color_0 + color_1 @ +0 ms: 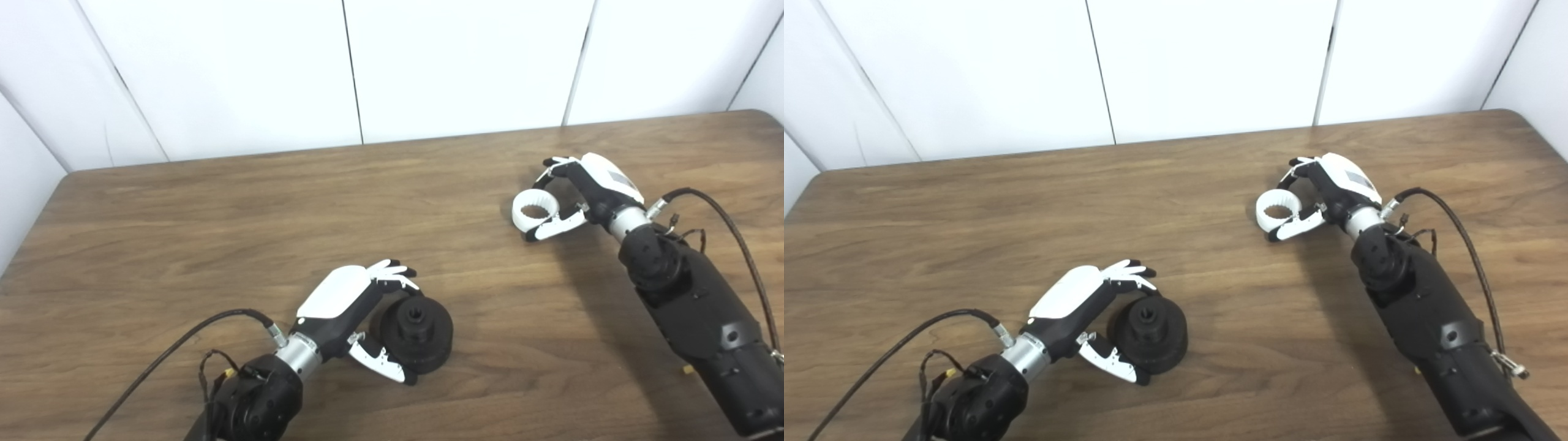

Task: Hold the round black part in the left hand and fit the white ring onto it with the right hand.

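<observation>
Nearest, left hand (pixel 352 312) cupped around round black part (pixel 416 334) on wooden surface (pixel 184 245). Farther off, right hand (pixel 579 193) part open around white ring (pixel 534 211), well apart.

A wooden table (pixel 257 208) fills most of the scene, its top a mid-brown with darker grain streaks running lengthwise from left to right. Its far edge runs along the back, and both far corners are rounded (the right one shows more fully in the right eye view). Behind the table stands a white panelled wall (pixel 465 61), plain and matt, divided by thin dark seams (pixel 352 70) that slant slightly as they rise. At the far left and far right, further white panels angle in towards the table's ends, closing the space around it.
</observation>
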